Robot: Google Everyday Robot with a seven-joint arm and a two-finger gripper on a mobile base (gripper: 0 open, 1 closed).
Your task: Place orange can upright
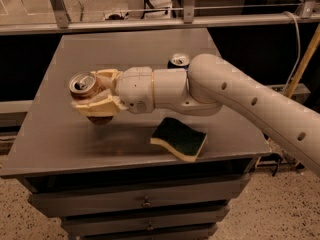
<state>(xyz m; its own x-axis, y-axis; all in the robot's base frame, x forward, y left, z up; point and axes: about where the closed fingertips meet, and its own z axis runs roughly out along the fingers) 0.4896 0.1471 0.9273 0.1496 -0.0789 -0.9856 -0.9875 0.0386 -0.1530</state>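
Just above the grey cabinet top (125, 49), the gripper (96, 94) clasps the orange can (83, 83); speckled floor (15, 209) below.

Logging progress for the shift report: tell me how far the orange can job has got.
Done: the gripper has the orange can gripped, top roughly up. In hand: it holds the can over the table. Left: set it down upright and let go.

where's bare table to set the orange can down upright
The gripper holds the orange can over the table's left-middle. Bare: the front-left corner below it, the left edge, and the back strip left of the blue can. Crowded: front right, where the sponge lies and the arm crosses in front of the blue can.
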